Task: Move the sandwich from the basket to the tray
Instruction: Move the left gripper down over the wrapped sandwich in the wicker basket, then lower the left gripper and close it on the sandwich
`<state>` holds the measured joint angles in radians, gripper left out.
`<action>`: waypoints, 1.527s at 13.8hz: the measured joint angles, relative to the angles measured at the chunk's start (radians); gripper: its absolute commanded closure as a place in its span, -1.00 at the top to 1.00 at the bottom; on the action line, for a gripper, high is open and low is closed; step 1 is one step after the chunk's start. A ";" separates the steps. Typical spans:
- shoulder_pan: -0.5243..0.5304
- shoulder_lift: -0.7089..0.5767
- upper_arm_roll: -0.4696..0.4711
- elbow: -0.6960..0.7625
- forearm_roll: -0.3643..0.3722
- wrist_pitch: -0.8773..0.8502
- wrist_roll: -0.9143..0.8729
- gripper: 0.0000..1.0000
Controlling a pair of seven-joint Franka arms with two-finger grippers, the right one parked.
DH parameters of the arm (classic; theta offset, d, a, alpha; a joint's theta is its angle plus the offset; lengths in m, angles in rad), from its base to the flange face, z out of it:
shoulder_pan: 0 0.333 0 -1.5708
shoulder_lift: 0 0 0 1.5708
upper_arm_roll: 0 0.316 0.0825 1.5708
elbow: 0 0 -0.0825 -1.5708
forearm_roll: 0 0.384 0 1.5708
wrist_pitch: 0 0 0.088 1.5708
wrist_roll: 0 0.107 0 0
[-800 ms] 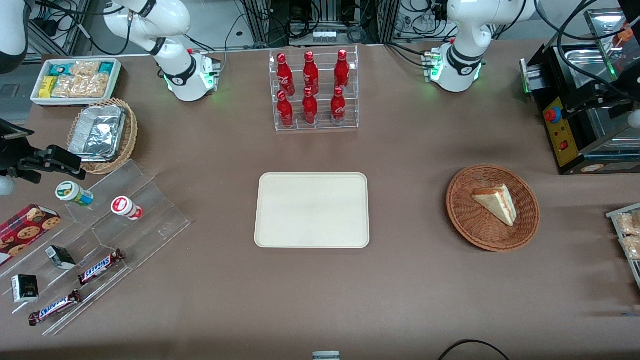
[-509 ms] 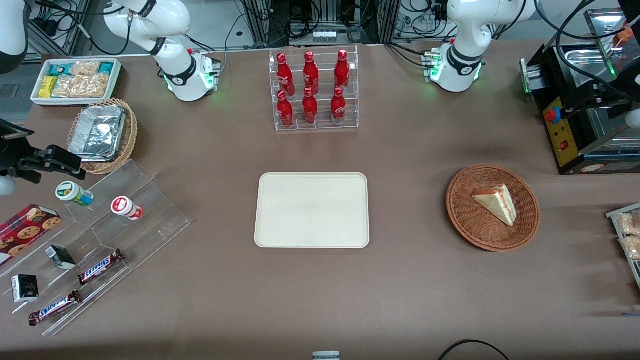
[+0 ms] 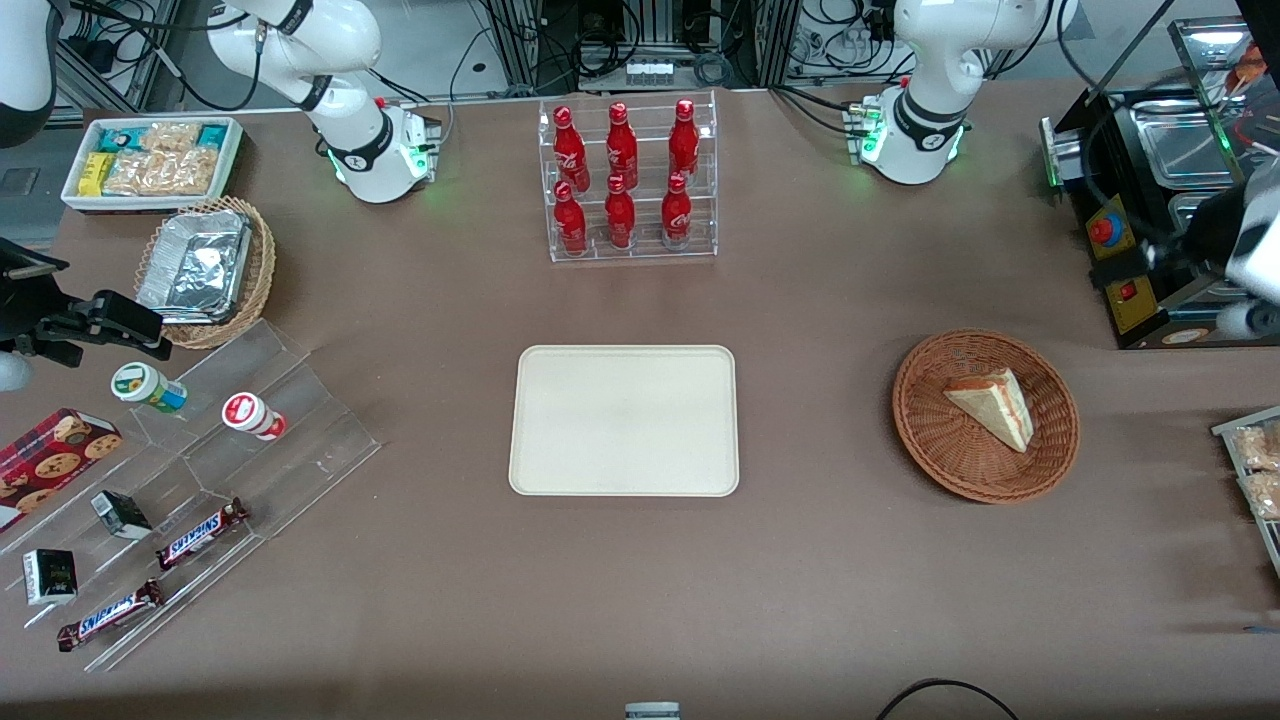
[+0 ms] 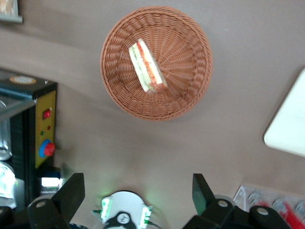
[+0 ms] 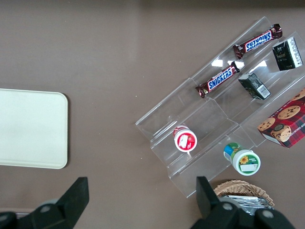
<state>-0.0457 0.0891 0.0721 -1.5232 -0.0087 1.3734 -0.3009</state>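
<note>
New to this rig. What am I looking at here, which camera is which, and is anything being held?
Two white robot arms are bolted to a brown table. One picture looks down from the front; the other two come from cameras on each arm's wrist. Only the left arm works. Its gripper hangs high above the basket, fingers spread wide, holding nothing. The sandwich lies in that round wicker basket. The tray is bare and lies mid-table, toward the parked arm from the basket. Also on the table: a rack of red bottles, and snack bars on clear steps at the parked arm's end.
</note>
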 measured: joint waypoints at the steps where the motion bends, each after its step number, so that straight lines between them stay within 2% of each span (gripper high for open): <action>1: 0.000 0.014 0.000 -0.023 0.000 0.044 -0.075 1.00; 5: -0.001 0.021 0.001 -0.186 0.000 0.261 -0.392 1.00; 7: -0.001 0.017 0.001 -0.290 0.001 0.381 -0.487 1.00; 14: 0.010 -0.011 0.011 -0.673 0.010 0.806 -0.529 1.00; 21: 0.025 0.038 0.017 -0.763 0.010 0.995 -0.540 1.00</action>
<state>-0.0210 0.1268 0.0891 -2.2861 0.0012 2.3685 -0.8412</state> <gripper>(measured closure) 0.000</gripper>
